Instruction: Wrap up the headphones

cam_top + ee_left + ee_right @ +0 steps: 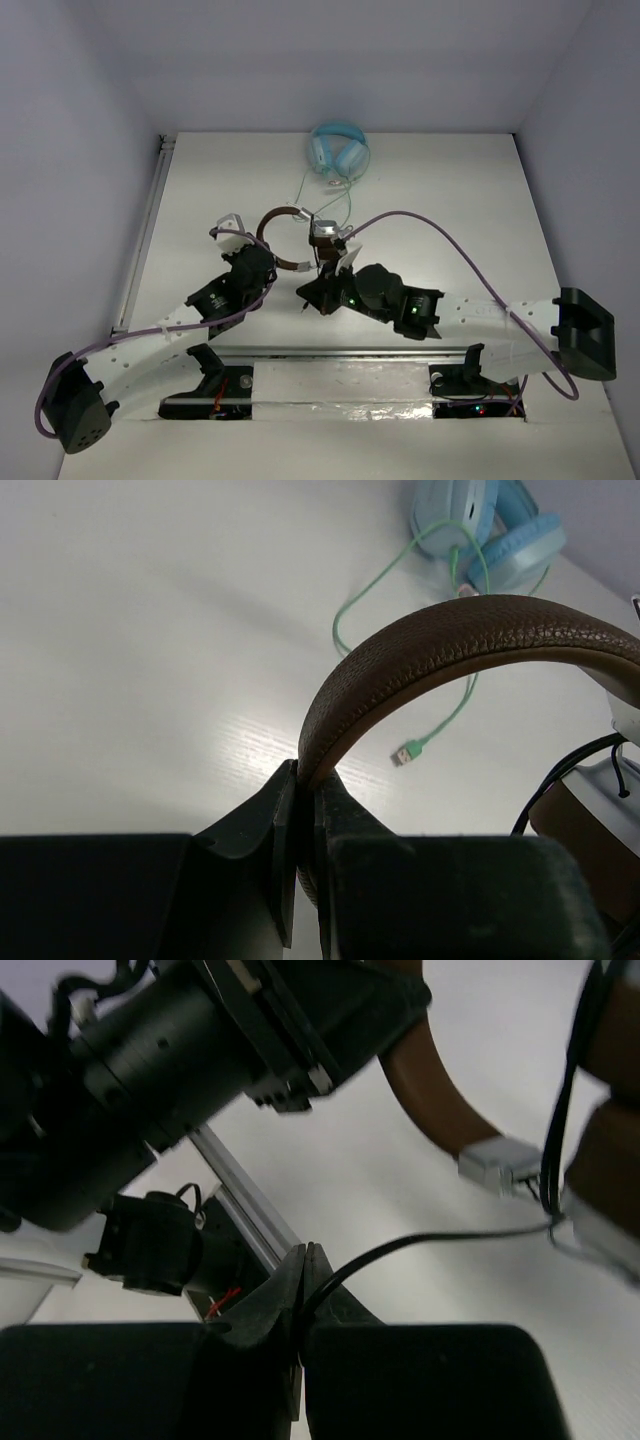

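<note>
**Both grippers clamped on the brown headphones**

We see the left gripper (pixel 300 772) pressed together on the brown over-ear headphones (pixel 268 230). Its two black fingers pinch the grained brown padded headband (pixel 450 640) partway along. From that pinch the band arches up and away to the gripper's right, toward the silver metal earcup (pixel 325 234).

The right gripper (pixel 303 1258) is likewise closed, nipping the thin dark cable (pixel 420 1242) between its fingertips. From there the cable runs off to that gripper's right, up to the earcup side of the headphones. The black wrist of the left arm (pixel 150 1070) sits just above and to the left of those fingertips.

The headphones hang between the two grippers. We cannot tell whether they touch the white table (pixel 450 200).

Well beyond the left gripper's fingertips lie light blue headphones (pixel 500 530). Their pale green cable (pixel 345 615) trails back toward the gripper and ends in a green plug (pixel 405 752) under the brown arch.
</note>
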Controlling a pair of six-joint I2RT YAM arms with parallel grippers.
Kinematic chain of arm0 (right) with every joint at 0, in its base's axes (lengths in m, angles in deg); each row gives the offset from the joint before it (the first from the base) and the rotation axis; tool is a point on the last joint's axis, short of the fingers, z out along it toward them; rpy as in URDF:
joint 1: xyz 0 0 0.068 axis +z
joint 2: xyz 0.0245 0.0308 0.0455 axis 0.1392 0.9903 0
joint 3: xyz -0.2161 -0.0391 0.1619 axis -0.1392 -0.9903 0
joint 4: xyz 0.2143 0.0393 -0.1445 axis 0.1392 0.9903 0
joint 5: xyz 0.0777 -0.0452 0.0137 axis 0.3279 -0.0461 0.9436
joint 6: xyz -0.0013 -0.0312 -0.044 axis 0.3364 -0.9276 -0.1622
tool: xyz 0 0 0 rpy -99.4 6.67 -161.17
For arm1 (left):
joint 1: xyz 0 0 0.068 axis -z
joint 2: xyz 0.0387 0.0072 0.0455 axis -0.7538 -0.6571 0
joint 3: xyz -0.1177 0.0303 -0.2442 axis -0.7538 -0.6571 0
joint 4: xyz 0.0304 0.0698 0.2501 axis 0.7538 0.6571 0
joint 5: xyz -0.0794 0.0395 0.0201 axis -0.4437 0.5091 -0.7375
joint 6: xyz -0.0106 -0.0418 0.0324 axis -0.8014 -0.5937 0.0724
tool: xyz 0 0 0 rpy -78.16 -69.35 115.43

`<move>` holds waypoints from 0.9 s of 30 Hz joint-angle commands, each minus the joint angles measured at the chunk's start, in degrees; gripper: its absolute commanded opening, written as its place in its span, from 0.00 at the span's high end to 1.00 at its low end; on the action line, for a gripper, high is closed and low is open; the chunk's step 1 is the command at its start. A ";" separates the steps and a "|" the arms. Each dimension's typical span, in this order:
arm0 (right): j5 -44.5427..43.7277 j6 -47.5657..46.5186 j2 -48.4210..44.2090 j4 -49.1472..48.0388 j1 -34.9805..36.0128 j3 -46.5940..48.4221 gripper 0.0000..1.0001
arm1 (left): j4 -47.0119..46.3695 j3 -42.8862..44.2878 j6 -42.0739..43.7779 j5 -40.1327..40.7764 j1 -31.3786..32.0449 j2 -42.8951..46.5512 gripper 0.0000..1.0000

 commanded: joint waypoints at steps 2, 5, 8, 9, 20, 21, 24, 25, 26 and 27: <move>-4.80 -0.24 2.50 -3.90 0.76 5.26 1.00 | 0.55 -0.70 -5.36 2.12 2.99 1.99 1.00; -10.33 0.38 2.24 -6.00 0.76 4.83 1.00 | 2.92 -1.41 -6.59 1.16 3.79 2.08 1.00; -15.96 0.91 2.50 -8.56 0.76 4.38 0.98 | 3.63 -2.46 -8.18 -0.95 5.02 2.78 1.00; -17.55 1.34 2.68 -8.47 0.76 4.82 0.98 | 3.72 -2.73 -8.35 -1.48 5.02 2.95 1.00; -22.22 6.71 5.58 -10.93 -3.01 5.27 0.90 | 5.12 -2.29 -12.66 -7.72 9.77 0.23 1.00; -22.48 6.97 5.23 -11.11 -3.54 5.18 0.90 | 5.21 -2.20 -13.18 -8.42 10.29 0.06 1.00; -22.58 7.85 4.26 -12.95 -6.35 3.60 0.84 | 4.43 -2.73 -14.24 -11.59 10.30 0.14 1.00; -21.62 8.29 3.48 -13.30 -8.10 2.72 0.84 | 4.34 -2.81 -14.50 -12.46 10.30 0.40 1.00; -20.65 8.55 3.29 -13.83 -9.16 2.37 0.82 | 4.34 -2.73 -14.51 -12.73 10.30 0.49 1.00; -19.68 9.42 3.03 -14.27 -10.04 2.10 0.82 | 4.60 -2.64 -14.51 -13.00 10.30 0.58 1.00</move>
